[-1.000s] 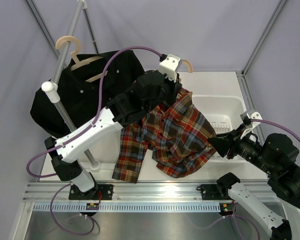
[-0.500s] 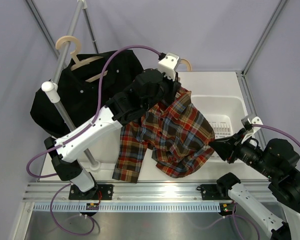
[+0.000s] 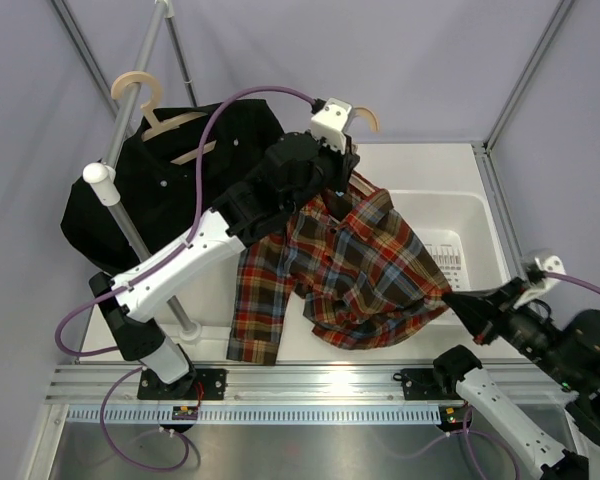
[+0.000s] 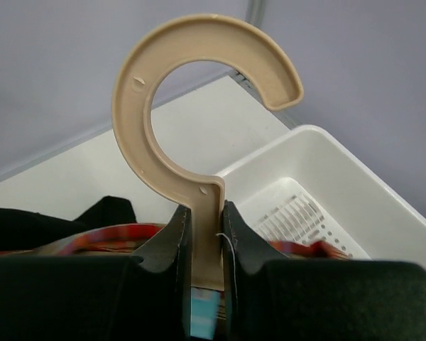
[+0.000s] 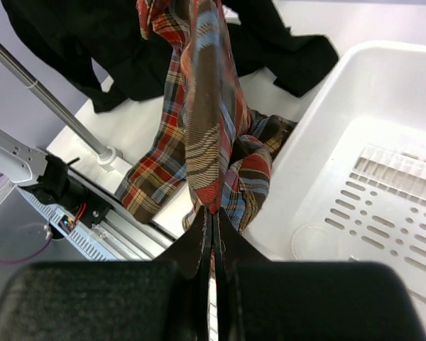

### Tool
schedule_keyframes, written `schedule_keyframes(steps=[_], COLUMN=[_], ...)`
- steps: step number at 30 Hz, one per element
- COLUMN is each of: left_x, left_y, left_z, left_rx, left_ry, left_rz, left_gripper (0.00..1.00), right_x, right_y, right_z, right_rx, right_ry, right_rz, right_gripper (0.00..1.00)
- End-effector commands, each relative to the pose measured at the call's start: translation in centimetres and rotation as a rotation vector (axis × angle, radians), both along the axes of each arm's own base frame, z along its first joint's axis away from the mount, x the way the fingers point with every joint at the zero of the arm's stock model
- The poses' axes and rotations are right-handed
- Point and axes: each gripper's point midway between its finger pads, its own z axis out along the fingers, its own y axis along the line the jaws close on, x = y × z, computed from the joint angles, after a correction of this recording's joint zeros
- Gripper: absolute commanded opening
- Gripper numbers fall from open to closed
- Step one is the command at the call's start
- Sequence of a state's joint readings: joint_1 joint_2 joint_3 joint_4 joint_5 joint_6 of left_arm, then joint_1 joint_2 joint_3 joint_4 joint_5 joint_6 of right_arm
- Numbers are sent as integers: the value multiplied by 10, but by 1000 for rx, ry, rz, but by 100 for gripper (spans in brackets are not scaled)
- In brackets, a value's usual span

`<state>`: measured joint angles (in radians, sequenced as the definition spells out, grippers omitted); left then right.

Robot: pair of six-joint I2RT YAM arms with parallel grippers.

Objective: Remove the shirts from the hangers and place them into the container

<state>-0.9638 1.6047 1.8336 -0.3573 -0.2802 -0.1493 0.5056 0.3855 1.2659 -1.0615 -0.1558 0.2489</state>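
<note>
Plaid shirt point(image 3: 365, 270) is up in the air on its hanger point(image 4: 131, 128), draped just beside the basket point(image 3: 480, 215). Left gripper point(image 4: 204, 213) is clamped on the hanger's neck, and right gripper point(image 5: 211, 213) is pinched tight on the shirt's hem. It looks like the hanging step. Next, the right arm probably has to pull the cloth into place on the hanger.

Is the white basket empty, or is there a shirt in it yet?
Empty, as far as shown: the basket shows a bare slotted floor in the right wrist view, and the plaid shirt hangs beside its wall.
</note>
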Motion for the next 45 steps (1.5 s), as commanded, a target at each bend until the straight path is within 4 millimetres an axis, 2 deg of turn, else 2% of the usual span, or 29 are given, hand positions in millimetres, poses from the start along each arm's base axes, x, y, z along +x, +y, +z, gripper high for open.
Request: schedule_keyframes(steps=[1,3,5,7,12,15,17,18,20,22,25,27,28,30,33,36,37,39,40,41,43,44,45], left_x=[40,49,56,61,52,48,44,46,44,45,47,48,48,48,46,45,43,40,37,38,34,36,35], left_y=[47,47,54,54,54,58,62,62,67,68,66,63,61,62,62,63,62,64,63,62,63,62,62], left_z=[72,74,85,88,115,132,147,148,159,159,153,146,143,141,141,142,143,144,144,139,139,133,132], left_rx=[-165,-170,-195,-216,-271,-300,-322,-320,-335,-332,-322,-313,-309,-306,-307,-306,-306,-306,-308,-303,-307,-302,-301], left_ry=[-170,-173,-178,-170,-178,-185,-204,-204,-218,-217,-203,-191,-185,-177,-173,-173,-175,-172,-172,-161,-158,-151,-148], left_rz=[157,158,174,159,110,102,100,101,110,113,106,100,94,93,88,86,76,66,59,56,46,45,42], left_gripper=[0,0,0,0,0,0,0,0,0,0,0,0,0,0,0,0,0,0,0,0,0,0,0], right_x=[-40,-53,-64,-75,-91,-100,-107,-110,-128,-151,-182,-198,-199,-195,-159,-132,-126,-116,-111,-97,-82,-64,-55], right_y=[-34,-43,-47,-48,-42,-41,-46,-47,-50,-49,-50,-50,-47,-41,-24,-15,-10,-6,-6,-3,-1,5,8], right_z=[12,16,4,-10,-54,-60,-49,-45,-19,6,25,31,30,22,-15,-34,-37,-18,-9,4,22,37,44], right_rx=[32,50,42,44,58,73,78,81,141,209,261,299,307,310,236,184,162,140,131,123,114,122,118], right_ry=[-24,-31,24,62,187,225,198,185,88,-27,-172,-235,-232,-179,37,189,205,134,109,92,39,9,-4], right_rz=[-71,-85,-84,-70,-37,-30,-37,-47,-15,42,112,155,172,191,157,102,115,108,106,93,86,82,88], right_gripper=[0,0,0,0,0,0,0,0,0,0,0,0,0,0,0,0,0,0,8,40,50,58,69])
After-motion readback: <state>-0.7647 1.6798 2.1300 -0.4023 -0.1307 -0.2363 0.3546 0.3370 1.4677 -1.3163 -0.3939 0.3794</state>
